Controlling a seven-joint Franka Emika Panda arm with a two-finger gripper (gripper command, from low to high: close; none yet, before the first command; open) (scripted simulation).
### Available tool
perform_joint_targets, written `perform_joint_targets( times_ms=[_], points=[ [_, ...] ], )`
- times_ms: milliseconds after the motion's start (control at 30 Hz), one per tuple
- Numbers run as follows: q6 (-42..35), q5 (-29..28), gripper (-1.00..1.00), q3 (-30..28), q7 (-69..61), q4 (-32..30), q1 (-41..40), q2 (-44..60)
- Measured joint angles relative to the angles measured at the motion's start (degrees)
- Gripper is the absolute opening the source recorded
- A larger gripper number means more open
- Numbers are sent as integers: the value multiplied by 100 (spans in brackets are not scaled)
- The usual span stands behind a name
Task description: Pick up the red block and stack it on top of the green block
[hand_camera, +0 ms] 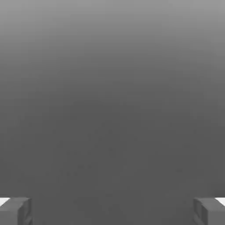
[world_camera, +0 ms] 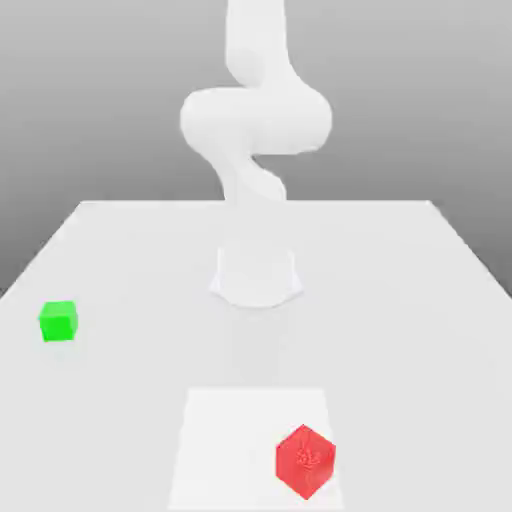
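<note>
Gripper is released, fingers wide apart, nothing between them. Room: plain grey backdrop, shading darker toward the tabletop. White table is flat and pale, so edges read weakly; go by the cubes' outlines for alignment. White Panda arm rises from its base at mid-table; the reach to pick looks long, so I'd travel high, then drop straight down. Paler square patch lies on the table, toward the exterior view's bottom. Red cube, the pick, is over that patch, near its edge on the exterior view's right, corner toward the camera. Can't tell if it sits flat. Step in hand, my read: approach. Yaw the wrist to match two opposite faces, centre, descend with jaws wide, then close; gripping across corners would likely spin it or let it slip. Green cube is the stack base, well apart toward the exterior view's left, on bare table. Later: lift well above its top, square up, lower gently, release only on contact. Sideways push there could shift the base.
</note>
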Motion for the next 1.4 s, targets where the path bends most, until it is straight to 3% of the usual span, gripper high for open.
perform_joint_targets(
  times_ms=[500,667,800,967,1000,1233,1400],
  points=[
    [1243,-863,0,1252,3456,-748,-957,3173],
    [1670,-931,0,1325,4441,-1000,-924,4179],
    [2048,-676,0,1359,4987,-1205,-817,4920],
    [2806,-1129,0,943,5491,-1103,-480,5912],
    [2939,-1247,-100,856,5578,-1076,-417,6081],
    [2968,-1262,-100,842,5594,-1072,-405,6103],
    [2265,-641,-100,1218,5135,-1228,-659,5222]
  ],
)
